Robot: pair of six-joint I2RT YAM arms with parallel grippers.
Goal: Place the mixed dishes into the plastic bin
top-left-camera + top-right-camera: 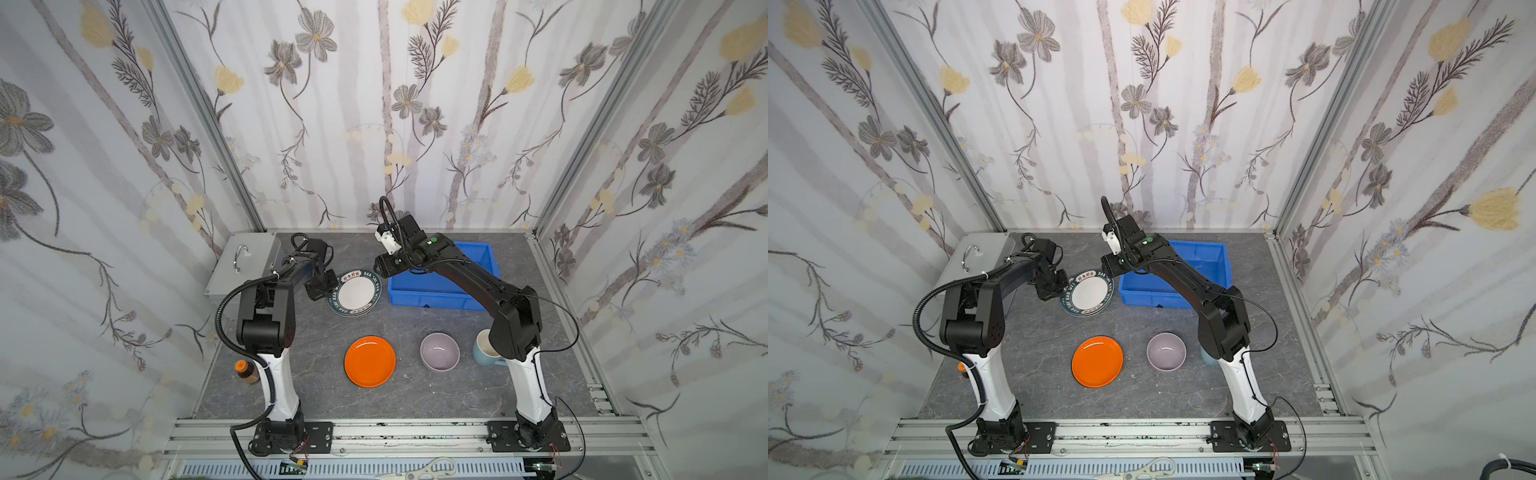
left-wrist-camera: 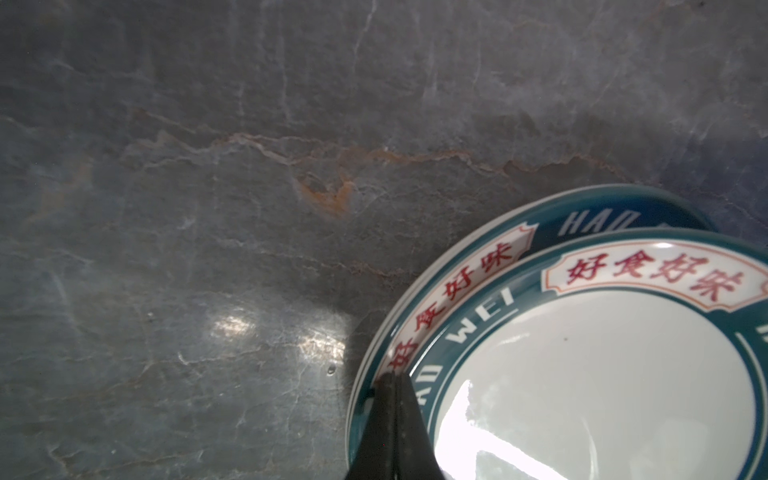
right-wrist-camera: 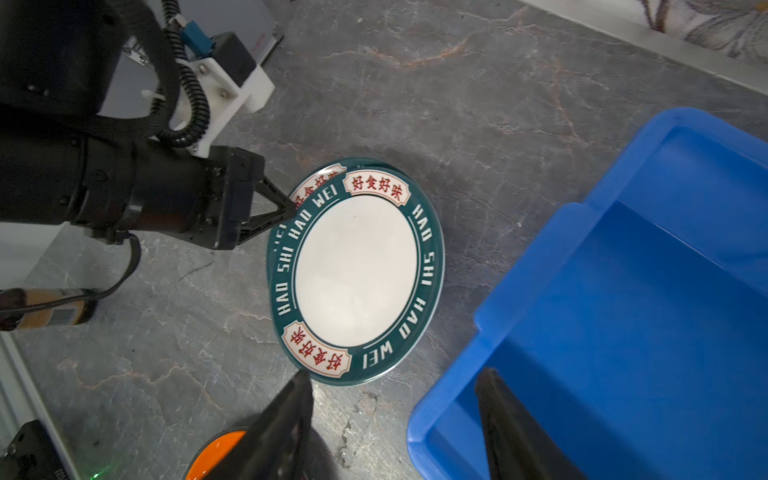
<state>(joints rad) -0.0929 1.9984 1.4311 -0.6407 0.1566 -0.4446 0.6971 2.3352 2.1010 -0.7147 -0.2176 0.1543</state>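
Black arms, white lower links, ribbed black cables.

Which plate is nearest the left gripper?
The green-rimmed lettered plate atop its twin, next to the bin: the left gripper, shut, is right at its rim. The orange plate lies alone near the front.

Lab test cell: aluminium frame, wallpaper

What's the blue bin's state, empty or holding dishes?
Empty, as far as it shows: the plastic bin has only bare blue floor in the right wrist view; part lies outside that picture.
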